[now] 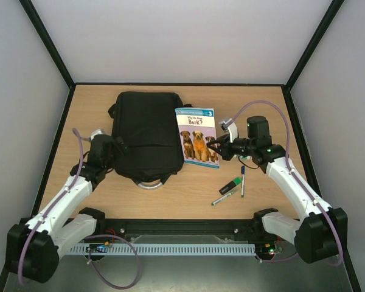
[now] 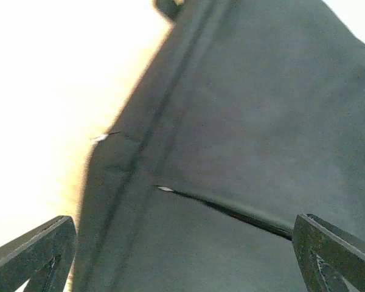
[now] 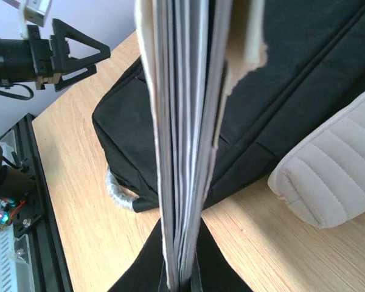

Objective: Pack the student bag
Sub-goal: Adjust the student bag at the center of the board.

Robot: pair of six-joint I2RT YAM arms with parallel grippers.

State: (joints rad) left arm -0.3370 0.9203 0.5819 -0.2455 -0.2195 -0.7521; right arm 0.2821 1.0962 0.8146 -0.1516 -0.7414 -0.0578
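Looking down from above, the student bag (image 1: 147, 135) lies flat on the left half of the wooden table (image 1: 267, 115), its grey loop handle (image 1: 151, 184) toward the arms. A book (image 1: 198, 137) with dogs on its cover sits at the bag's right edge, overlapping it. The right gripper (image 1: 218, 149) is at the book's right side and the left gripper (image 1: 118, 149) at the bag's left side. A green marker (image 1: 231, 184), a black pen (image 1: 243, 180) and a second pen (image 1: 224, 196) lie together on the table, nearer the arms than the book and apart from the bag.

From the left wrist, the two fingers (image 2: 36, 255) stand far apart in the lower corners, released and holding nothing. Dark bag fabric with a seam and a zip line fills the space between and beyond them. The table to the left is washed out by glare.

From the right wrist, the book is seen edge-on and upright, its pages fanned slightly, and the jaws are clenched on its lower edge. Behind it the bag lies on the table. A pale quilted pad (image 3: 328, 176) rests at the bag's edge on the right.
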